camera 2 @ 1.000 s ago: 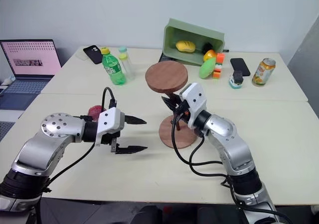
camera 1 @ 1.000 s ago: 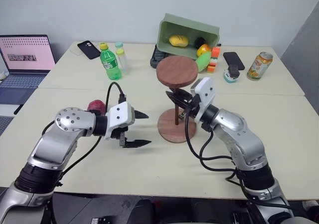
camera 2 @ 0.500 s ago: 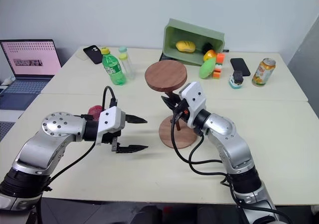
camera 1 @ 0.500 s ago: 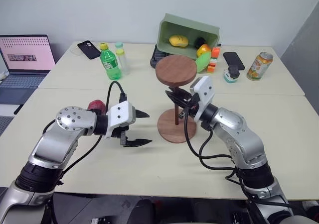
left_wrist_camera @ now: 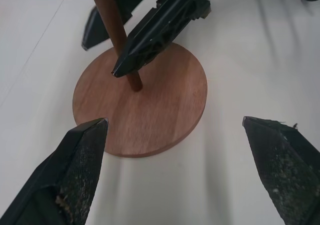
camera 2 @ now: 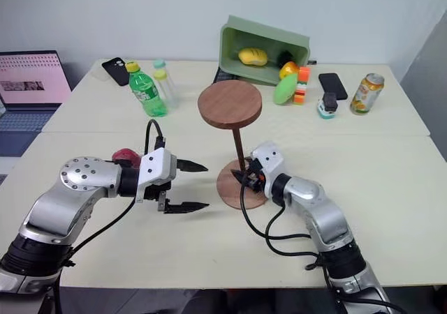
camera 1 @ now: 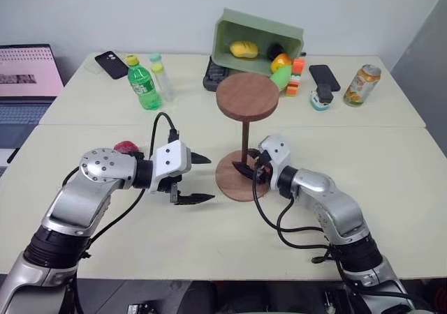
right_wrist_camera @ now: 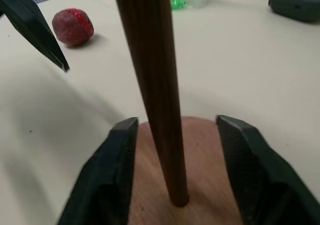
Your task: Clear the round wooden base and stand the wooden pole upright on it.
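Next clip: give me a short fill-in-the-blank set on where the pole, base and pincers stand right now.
1. The wooden pole stands ____ on the round wooden base.
2. The right pincer has its jaws ____ on either side of the pole.
3. The left pincer holds ____.
4. The pole's dark disc end points ____.

Missing words: upright; open; nothing; up

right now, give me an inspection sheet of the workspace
surface: pale table, seam between two tops.
job's things: wooden pole upright on the round wooden base, dark disc end up.
clutter: strawberry behind the left arm; green bottle, clear bottle, tipped green bin with toy food, phones, drink can at the far side.
grippers: left claw open, off the base; right claw open, fingers either side of the pole, not gripping.
cables: black cable looping off the right arm.
surroundings: laptop on a side desk, white wall.
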Motion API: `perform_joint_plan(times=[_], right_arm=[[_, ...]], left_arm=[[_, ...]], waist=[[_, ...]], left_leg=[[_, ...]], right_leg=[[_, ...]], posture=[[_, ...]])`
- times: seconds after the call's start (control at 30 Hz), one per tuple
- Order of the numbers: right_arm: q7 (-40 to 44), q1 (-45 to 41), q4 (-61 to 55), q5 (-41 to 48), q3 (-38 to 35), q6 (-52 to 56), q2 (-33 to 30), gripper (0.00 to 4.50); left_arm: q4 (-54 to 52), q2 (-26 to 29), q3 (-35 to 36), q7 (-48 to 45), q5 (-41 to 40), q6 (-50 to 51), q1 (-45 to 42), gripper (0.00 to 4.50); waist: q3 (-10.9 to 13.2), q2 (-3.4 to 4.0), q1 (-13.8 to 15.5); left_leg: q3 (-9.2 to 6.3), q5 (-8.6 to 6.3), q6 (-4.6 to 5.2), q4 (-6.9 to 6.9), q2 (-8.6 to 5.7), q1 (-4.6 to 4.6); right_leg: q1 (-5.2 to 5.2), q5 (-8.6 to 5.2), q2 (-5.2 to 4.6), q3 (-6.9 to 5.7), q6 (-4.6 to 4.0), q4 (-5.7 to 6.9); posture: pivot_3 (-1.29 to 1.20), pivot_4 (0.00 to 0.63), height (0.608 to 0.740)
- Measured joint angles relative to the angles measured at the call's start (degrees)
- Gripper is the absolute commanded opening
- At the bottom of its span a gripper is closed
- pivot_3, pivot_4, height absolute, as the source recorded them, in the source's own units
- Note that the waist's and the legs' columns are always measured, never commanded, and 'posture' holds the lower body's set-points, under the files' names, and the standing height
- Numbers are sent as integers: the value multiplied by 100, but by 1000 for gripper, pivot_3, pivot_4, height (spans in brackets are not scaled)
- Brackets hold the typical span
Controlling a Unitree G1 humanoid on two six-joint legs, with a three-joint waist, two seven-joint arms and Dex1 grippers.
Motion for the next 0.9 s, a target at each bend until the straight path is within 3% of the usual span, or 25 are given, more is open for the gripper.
perform_joint_plan(times=[0.07, 0.3, 0.53, 0.7, 0.9], right_arm=[[10, -7, -5, 0, 3, 1, -2, 4081], [291, -5, -259, 9, 39, 3, -286, 4081], [994, 312, -1206, 293, -287, 140, -1477, 4081], [1551, 722, -1735, 733, -918, 202, -2245, 4081], [2587, 2013, -2057, 1394, -2870, 22, -3494, 4081]], left_arm=[[0, 0, 0, 0, 0, 0, 0, 4500], [28, -74, 29, 12, -42, 4, -75, 4500], [91, -109, 429, 114, -405, 209, -129, 4500], [95, 88, 619, 137, -447, 334, -73, 4500], [414, 615, 1004, 92, -248, 80, 507, 4500]], waist=[[1, 1, 0], [2, 1, 15], [5, 1, 65], [8, 0, 75], [11, -2, 92]], left_leg=[[-3, 0, 1, 0, 0, 0], [-1, -1, 1, 3, -11, 1], [-1, -1, 3, 4, -10, 0], [-2, -2, 3, 4, -10, 2], [1, -2, 5, 2, -11, 8]], right_leg=[[1, 0, 1, -2, 0, 2], [6, 0, 5, -3, 0, 2], [9, 0, 4, -4, 0, -3], [10, 0, 4, -4, 0, -2], [22, 0, 4, -5, 0, -12]], posture=[[0, 150, 740], [0, 150, 740], [0, 150, 740], [0, 150, 740], [0, 150, 740]])
